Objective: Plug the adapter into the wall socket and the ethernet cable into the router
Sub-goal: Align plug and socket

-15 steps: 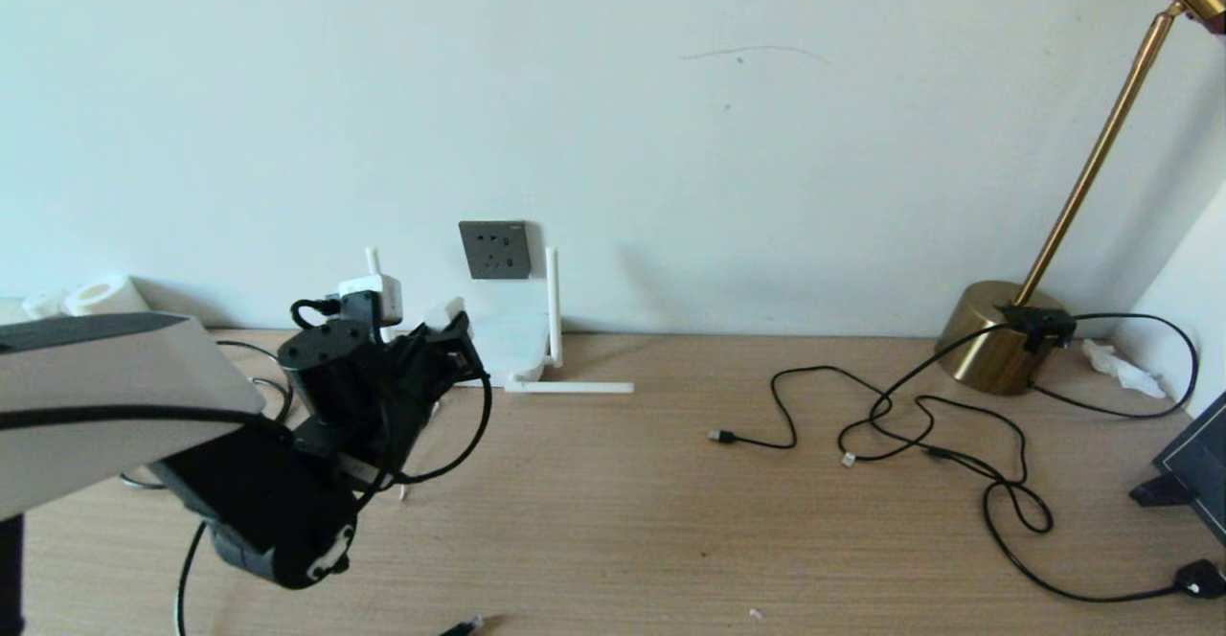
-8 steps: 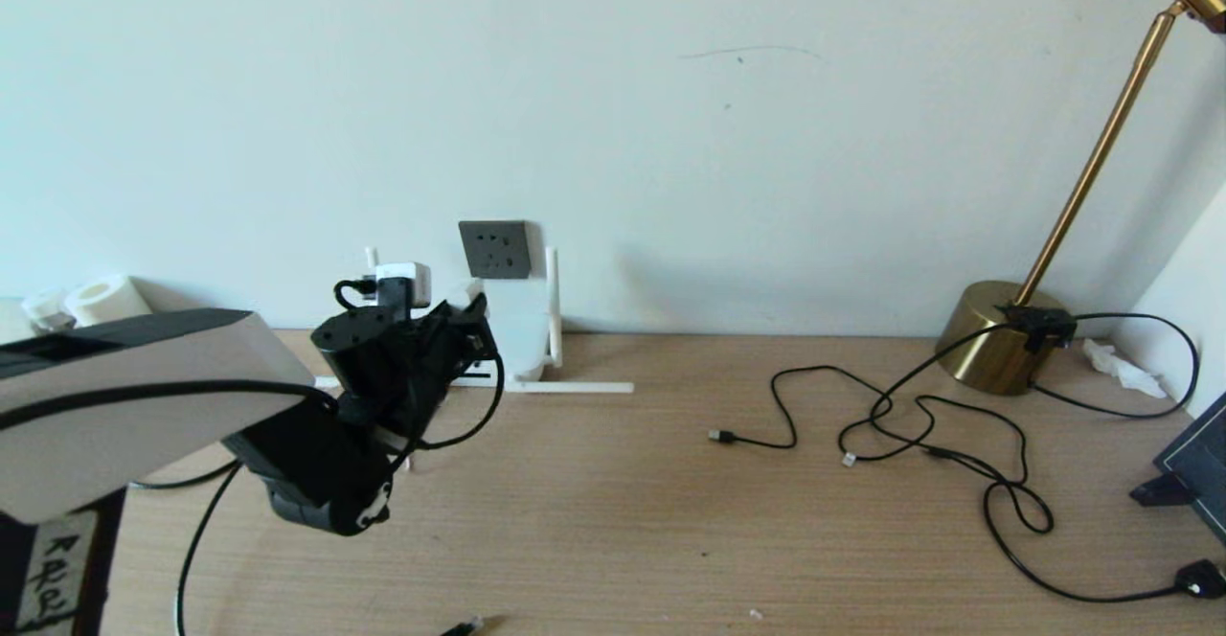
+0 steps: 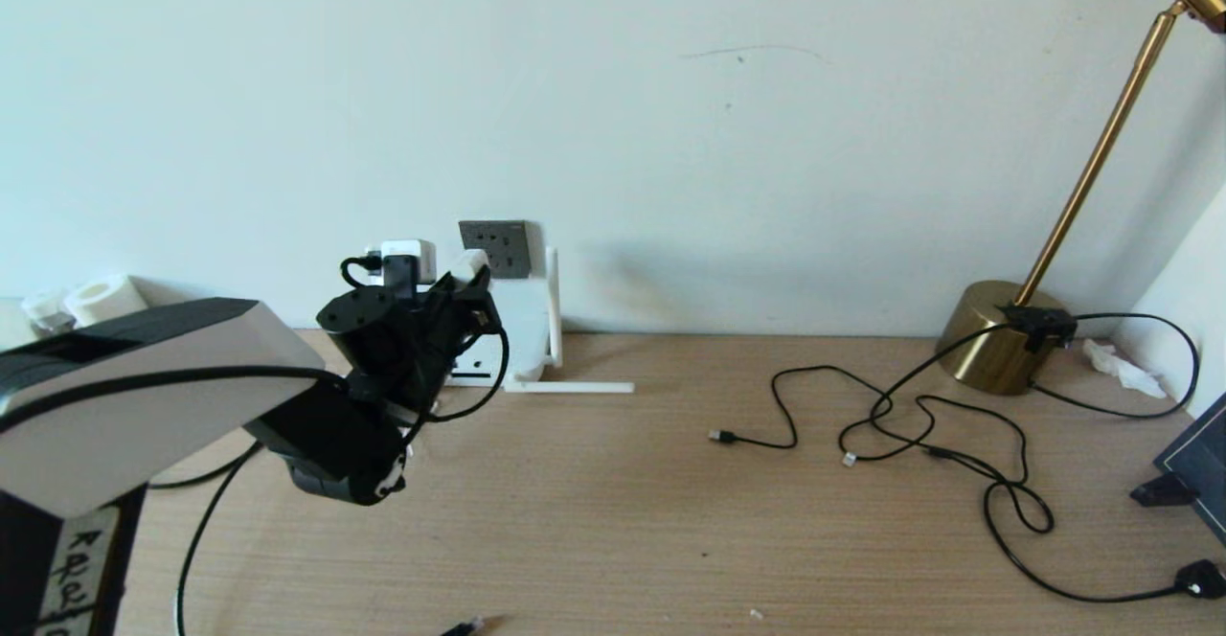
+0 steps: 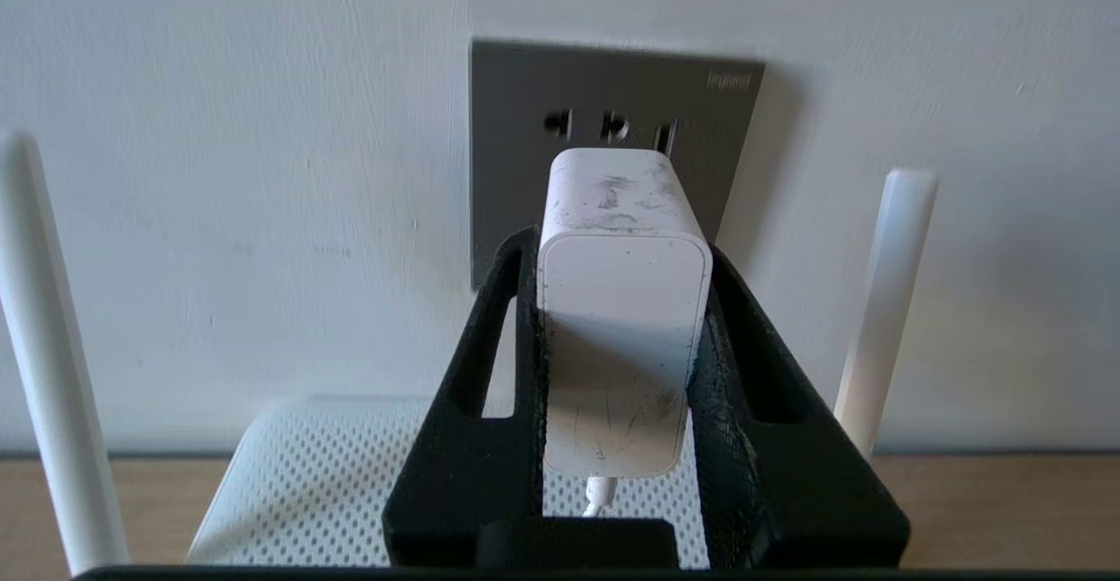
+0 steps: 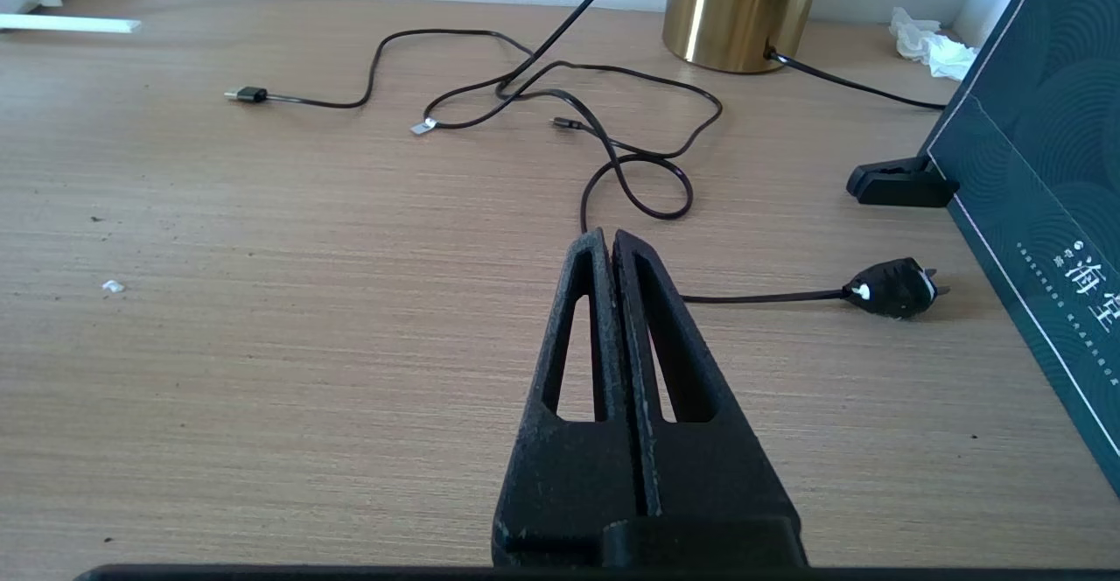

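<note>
My left gripper [image 3: 464,282] is shut on the white adapter [image 3: 469,265], holding it up close in front of the dark grey wall socket [image 3: 494,247]. In the left wrist view the adapter [image 4: 623,318] sits between the black fingers [image 4: 761,371] of that gripper [image 4: 619,248]. Its front end covers the lower part of the wall socket [image 4: 516,143], and its prongs are hidden. The white router [image 3: 525,325] lies below against the wall, one antenna [image 3: 553,301] upright. A small black plug [image 3: 465,627] lies at the table's front edge. My right gripper [image 5: 610,238] hovers shut and empty over the right of the table.
Thin black cables [image 3: 910,416] with USB ends sprawl at the right, near a brass lamp base [image 3: 996,334] and a dark blue box [image 3: 1197,464]. One router antenna [image 3: 571,388] lies flat on the table. White rolls [image 3: 96,296] stand at the far left.
My left arm has risen and moved forward and to the right, carrying the adapter from beside the router up to the wall socket.
</note>
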Controlling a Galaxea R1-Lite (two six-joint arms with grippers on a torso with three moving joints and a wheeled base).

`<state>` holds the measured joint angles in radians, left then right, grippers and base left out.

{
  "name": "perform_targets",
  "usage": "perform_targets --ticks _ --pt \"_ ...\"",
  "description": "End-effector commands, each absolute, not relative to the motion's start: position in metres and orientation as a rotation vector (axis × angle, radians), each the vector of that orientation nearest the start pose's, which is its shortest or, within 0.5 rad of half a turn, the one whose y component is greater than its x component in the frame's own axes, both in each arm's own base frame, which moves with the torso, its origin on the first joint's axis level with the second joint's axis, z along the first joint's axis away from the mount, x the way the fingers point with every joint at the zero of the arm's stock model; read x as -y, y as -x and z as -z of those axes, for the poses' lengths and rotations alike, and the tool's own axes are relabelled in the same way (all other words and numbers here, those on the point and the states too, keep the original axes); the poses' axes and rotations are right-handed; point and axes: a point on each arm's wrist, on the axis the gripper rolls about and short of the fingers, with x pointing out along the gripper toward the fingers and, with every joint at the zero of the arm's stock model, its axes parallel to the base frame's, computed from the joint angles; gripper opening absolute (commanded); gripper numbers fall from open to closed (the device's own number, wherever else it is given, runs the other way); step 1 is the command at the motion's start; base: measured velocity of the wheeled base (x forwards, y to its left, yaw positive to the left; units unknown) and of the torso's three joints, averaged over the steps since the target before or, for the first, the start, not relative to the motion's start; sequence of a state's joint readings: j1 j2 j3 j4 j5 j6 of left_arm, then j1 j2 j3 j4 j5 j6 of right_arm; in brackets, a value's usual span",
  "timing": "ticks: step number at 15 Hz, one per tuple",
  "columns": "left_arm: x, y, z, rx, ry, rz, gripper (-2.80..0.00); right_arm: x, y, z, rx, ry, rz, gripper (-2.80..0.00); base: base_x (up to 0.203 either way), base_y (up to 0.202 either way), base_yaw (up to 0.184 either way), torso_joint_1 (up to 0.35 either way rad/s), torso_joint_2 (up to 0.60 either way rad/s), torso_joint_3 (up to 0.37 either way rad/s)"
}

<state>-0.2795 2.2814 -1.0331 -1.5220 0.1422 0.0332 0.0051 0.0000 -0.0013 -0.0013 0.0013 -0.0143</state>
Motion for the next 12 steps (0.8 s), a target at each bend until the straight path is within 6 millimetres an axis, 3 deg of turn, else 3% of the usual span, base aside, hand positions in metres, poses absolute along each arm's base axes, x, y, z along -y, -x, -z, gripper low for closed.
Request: perform_targets --ticks 1,12 --pt "0.114 -0.408 -0.117 0.293 0.029 0.131 -2.80 0.000 0.023 -0.076 0.001 0.015 -0.006 -2.80 0.000 0.000 0.000 0.000 0.00 0.000" --pt "0.117 -0.420 -0.108 0.302 -0.025 0.097 -2.80 0.000 0.023 -0.076 0.001 0.015 -0.008 -2.80 0.000 0.000 0.000 0.000 0.00 0.000"
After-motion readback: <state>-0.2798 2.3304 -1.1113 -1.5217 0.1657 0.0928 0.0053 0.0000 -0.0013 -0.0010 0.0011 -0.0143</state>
